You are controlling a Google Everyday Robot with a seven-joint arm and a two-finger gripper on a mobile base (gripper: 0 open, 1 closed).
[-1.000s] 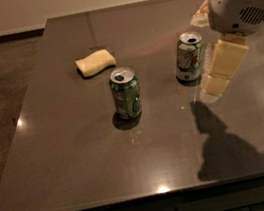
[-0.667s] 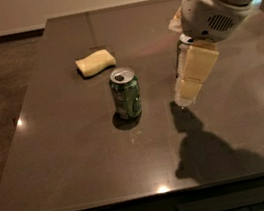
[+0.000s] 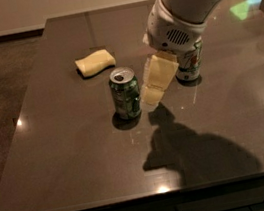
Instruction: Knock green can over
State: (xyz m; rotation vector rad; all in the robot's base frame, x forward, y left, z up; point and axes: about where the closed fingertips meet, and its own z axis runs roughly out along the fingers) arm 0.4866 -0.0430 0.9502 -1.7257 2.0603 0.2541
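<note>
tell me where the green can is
In the camera view the green can stands upright on the table, just left of the hand, sponge behind it.

We count two cans, one sponge (image 3: 95, 63), one gripper (image 3: 152, 96) and one table (image 3: 81, 162).
Of the two cans, one is the green can (image 3: 125, 94), dark with a silver top, and one is a paler white-and-green can (image 3: 191, 64); the sponge is the only yellow thing lying there, and the single gripper hangs between the two cans.
</note>
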